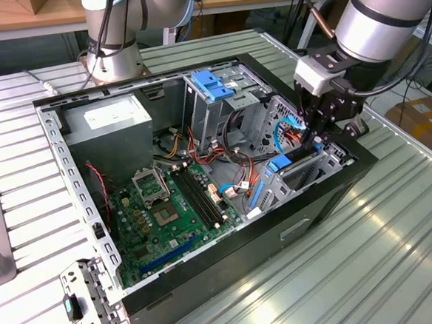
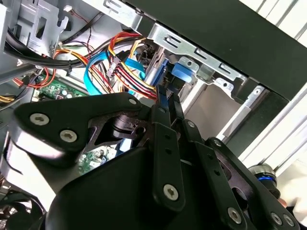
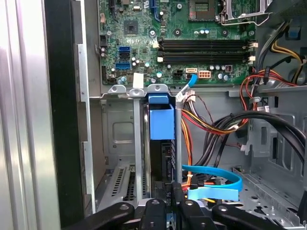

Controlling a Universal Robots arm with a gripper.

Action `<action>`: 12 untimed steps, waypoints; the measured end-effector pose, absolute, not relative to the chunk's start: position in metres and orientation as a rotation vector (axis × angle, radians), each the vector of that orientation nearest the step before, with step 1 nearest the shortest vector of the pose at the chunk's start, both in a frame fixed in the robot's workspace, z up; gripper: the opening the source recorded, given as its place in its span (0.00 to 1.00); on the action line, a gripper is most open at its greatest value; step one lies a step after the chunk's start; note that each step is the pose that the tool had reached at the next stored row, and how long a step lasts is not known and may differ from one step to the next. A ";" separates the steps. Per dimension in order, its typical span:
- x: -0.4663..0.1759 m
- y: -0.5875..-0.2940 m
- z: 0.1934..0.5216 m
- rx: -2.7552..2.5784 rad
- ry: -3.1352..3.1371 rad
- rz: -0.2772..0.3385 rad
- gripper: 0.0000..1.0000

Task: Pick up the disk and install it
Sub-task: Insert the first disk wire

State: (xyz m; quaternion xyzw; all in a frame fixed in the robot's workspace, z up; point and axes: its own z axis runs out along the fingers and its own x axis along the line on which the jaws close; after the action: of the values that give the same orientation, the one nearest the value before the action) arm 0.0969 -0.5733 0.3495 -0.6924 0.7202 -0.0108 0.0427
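Open black computer case (image 1: pixel 319 199) lying on a ribbed metal desk (image 1: pixel 400 245). Inside: green motherboard (image 1: pixel 164 214), grey power supply box (image 1: pixel 109 125) with white label, light-blue latch piece (image 1: pixel 214 84) atop a metal cage, red and yellow cable bundles (image 2: pixel 127 60). Small grey bracket (image 1: pixel 85 304) beside the case.

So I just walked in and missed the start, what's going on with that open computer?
The arm's gripper is down inside the open case, at the drive bay by the front edge. Its jaws are shut on the disk, which stands on edge in the bay slot, blue carrier end showing. The motherboard lies bare beside it, and loose cables run close to the bay.
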 end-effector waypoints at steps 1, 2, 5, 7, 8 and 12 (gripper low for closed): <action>0.097 -0.573 0.349 -2.117 2.203 -0.033 0.17; 0.097 -0.572 0.349 -2.117 2.204 -0.032 0.17; 0.096 -0.572 0.348 -2.116 2.204 -0.031 0.17; 0.096 -0.572 0.348 -2.116 2.203 -0.031 0.17; 0.095 -0.572 0.348 -2.116 2.203 -0.031 0.17; 0.094 -0.572 0.347 -2.115 2.203 -0.030 0.17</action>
State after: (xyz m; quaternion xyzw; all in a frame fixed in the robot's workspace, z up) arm 0.0940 -0.5717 0.3471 -0.6919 0.7206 -0.0098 0.0437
